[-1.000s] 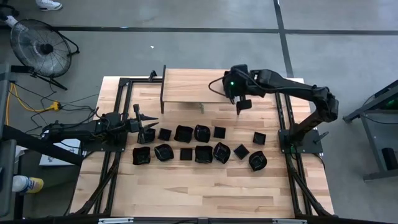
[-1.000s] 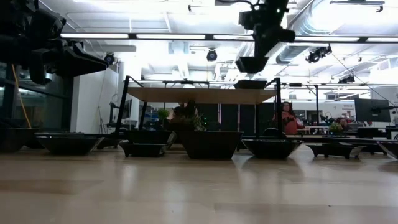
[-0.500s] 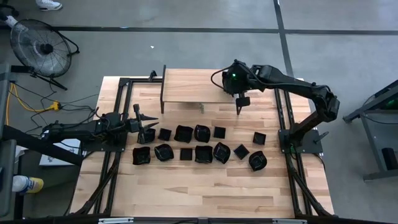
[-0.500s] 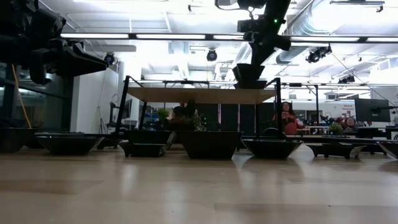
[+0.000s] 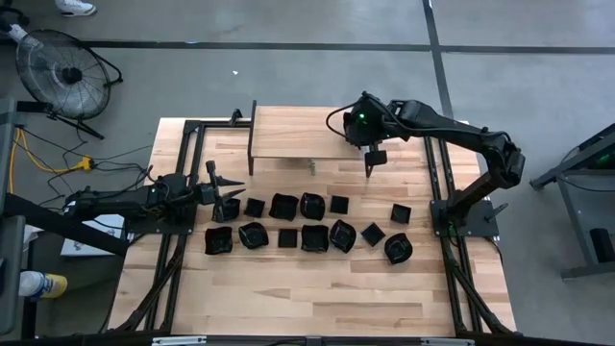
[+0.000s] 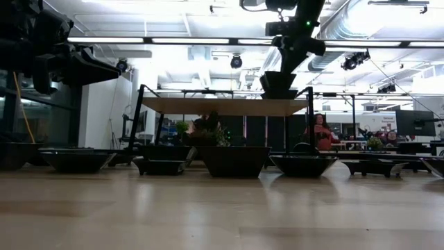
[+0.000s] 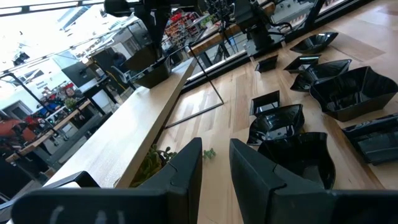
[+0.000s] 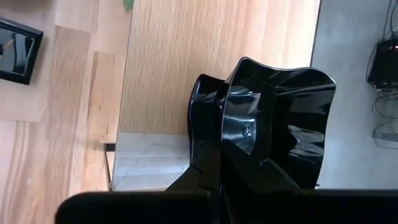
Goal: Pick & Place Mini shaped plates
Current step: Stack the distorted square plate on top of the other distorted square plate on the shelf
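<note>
The held mini plate (image 8: 273, 118), a glossy black wavy-rimmed dish, is pinched at its rim by the right gripper (image 5: 374, 160), raised above the right end of the wooden shelf (image 5: 288, 135) at 12 o'clock on the tabletop (image 5: 307, 288). One other mini plate sits on the shelf's right end, under the held one; the rest lie in two loose rows across the tabletop centre. The left gripper (image 5: 223, 195) waits at 9 o'clock, its fingers (image 7: 186, 174) slightly parted and empty, just beside the leftmost plates.
</note>
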Motion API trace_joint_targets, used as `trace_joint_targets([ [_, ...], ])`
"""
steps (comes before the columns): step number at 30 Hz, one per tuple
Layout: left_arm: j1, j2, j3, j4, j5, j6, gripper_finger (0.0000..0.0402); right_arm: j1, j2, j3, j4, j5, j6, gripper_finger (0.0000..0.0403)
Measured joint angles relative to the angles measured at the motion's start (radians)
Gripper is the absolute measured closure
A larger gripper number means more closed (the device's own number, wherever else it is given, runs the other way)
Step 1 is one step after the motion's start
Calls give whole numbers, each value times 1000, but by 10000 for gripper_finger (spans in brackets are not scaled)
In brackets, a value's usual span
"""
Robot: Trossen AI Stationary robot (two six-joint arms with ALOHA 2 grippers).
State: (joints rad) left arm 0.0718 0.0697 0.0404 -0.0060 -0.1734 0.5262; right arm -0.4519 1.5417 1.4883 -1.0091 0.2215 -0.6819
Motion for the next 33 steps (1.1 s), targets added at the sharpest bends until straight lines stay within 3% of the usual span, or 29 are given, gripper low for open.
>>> trace_joint_targets([
  [21, 0, 0, 0, 0, 0, 0, 323, -27, 0, 0, -13, -83, -2, 403],
  [33, 0, 0, 0, 0, 0, 0, 323, -33, 0, 0, -23, -75, -2, 402],
])
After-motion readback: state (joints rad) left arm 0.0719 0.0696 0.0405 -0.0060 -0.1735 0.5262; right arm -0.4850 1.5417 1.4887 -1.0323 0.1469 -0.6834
